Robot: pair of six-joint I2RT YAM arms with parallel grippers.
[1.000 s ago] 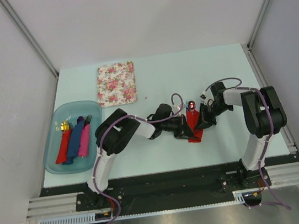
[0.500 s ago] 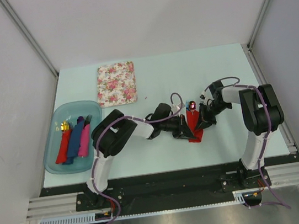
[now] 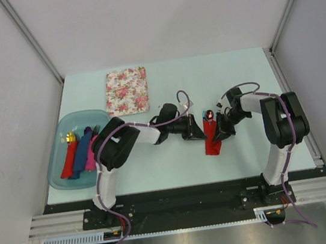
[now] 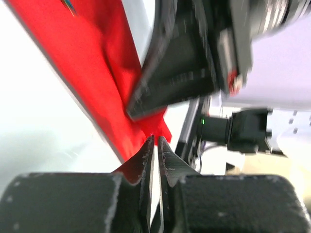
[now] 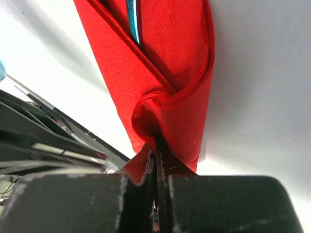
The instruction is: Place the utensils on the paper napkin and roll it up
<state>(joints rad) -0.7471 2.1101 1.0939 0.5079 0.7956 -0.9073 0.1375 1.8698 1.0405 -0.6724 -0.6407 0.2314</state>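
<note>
A red paper napkin (image 3: 212, 140) lies folded into a long roll on the pale table. The spoon's shiny red head (image 3: 210, 114) and the blue fork tip (image 3: 204, 115) stick out of its far end. My right gripper (image 3: 221, 132) is shut on a fold of the napkin (image 5: 165, 73) at the roll's right side, seen close in the right wrist view (image 5: 156, 141). The fork's blue handle (image 5: 132, 19) shows inside the fold. My left gripper (image 3: 199, 131) sits just left of the roll, off it. Its jaws (image 4: 155, 139) are shut and empty, with the napkin (image 4: 97, 63) ahead.
A teal tray (image 3: 58, 173) at the left holds red, blue and pink rolled bundles. A flowered napkin (image 3: 127, 90) lies flat at the back left. In the left wrist view the right arm's black gripper body (image 4: 184, 63) looms close behind the roll.
My left gripper let go of the napkin and drew back to the left, jaws shut. The right gripper kept its pinch on the roll.
</note>
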